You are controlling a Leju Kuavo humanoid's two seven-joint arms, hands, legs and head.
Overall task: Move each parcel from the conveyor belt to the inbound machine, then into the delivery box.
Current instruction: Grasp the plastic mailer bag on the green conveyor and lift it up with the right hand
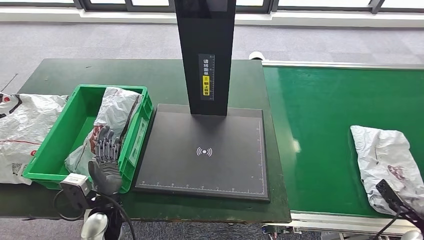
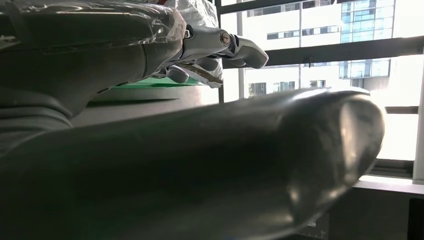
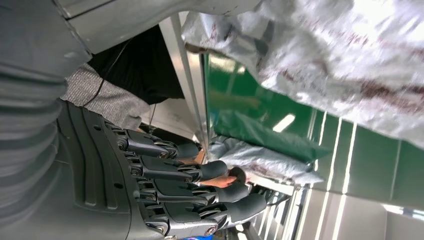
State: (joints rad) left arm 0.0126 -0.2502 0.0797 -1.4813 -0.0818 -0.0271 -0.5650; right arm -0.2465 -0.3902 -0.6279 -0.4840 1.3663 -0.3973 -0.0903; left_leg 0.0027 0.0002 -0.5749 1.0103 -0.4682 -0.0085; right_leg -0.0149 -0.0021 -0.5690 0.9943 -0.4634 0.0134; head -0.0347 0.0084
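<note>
A grey plastic parcel (image 1: 116, 116) lies tilted in the green delivery box (image 1: 56, 159) at the left. My left hand (image 1: 106, 159) hovers over the box's near right corner, fingers straight and apart, holding nothing; in the left wrist view its fingers (image 2: 235, 47) stretch out beside crinkled plastic. A second grey parcel (image 1: 387, 162) lies on the green conveyor belt (image 1: 320, 130) at the right. In the right wrist view my right hand (image 3: 165, 190) sits at that parcel's (image 3: 320, 55) near edge, fingers slightly bent and gripping nothing. The black inbound machine plate (image 1: 202, 150) is bare.
The machine's black post (image 1: 206, 50) rises behind the plate. Another white-grey parcel (image 1: 20, 130) lies on the dark green table (image 1: 60, 75) left of the box. The belt's metal rail (image 1: 340, 220) runs along its near edge.
</note>
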